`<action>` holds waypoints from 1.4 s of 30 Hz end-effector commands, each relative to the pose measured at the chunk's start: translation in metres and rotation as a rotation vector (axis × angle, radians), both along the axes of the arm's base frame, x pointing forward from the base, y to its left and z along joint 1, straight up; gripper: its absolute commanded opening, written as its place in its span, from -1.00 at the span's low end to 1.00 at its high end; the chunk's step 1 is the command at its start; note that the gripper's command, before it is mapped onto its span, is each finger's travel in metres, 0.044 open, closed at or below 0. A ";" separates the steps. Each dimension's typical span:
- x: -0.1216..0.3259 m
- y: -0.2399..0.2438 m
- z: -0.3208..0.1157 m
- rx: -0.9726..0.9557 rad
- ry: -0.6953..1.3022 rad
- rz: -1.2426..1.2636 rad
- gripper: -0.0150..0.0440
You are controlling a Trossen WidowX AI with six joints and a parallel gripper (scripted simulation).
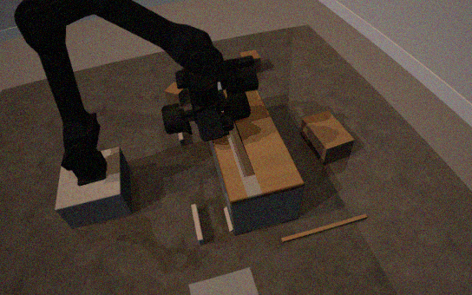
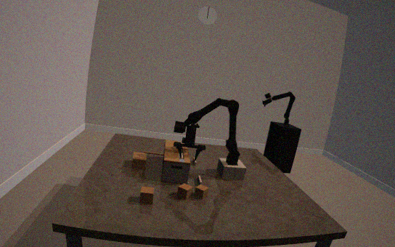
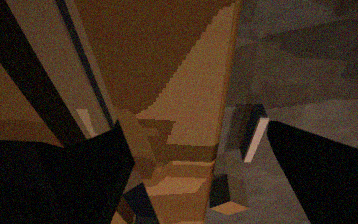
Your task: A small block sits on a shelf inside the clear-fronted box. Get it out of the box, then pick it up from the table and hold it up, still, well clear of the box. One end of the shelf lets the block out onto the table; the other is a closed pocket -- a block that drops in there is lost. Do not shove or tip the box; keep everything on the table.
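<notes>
The box [image 1: 278,152] [image 2: 176,171] stands on the table with a wooden top and a long slot in it; its top also fills the middle of the wrist view [image 3: 200,90]. I cannot make out the small block or the shelf; the inside is dark and partly hidden by the arm. My gripper [image 2: 189,156] [image 3: 205,126] is open and empty. It points down over the box's long edge on the arm-base side, one finger over the slotted top and the other out past the edge. Whether the finger reaches into the slot is unclear.
Wooden cubes [image 2: 147,195] [image 2: 184,191] [image 2: 201,192] lie off one end of the box. A larger wooden block [image 1: 327,135] [image 2: 139,158] and a thin rod [image 1: 324,228] lie on the far side. Pale strips [image 1: 197,223] [image 3: 256,140] stand near the arm-base side.
</notes>
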State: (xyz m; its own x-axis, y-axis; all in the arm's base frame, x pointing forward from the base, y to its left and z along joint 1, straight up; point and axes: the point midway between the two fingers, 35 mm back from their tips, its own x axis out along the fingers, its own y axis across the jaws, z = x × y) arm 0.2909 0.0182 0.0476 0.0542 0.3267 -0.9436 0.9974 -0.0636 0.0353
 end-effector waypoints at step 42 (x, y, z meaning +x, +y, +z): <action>0.001 0.073 0.062 0.014 0.001 0.007 0.86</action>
State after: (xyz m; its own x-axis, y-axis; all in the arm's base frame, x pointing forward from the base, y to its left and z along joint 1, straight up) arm 0.2952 0.0914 0.1075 0.0690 0.3423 -0.9371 0.9968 -0.0626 0.0505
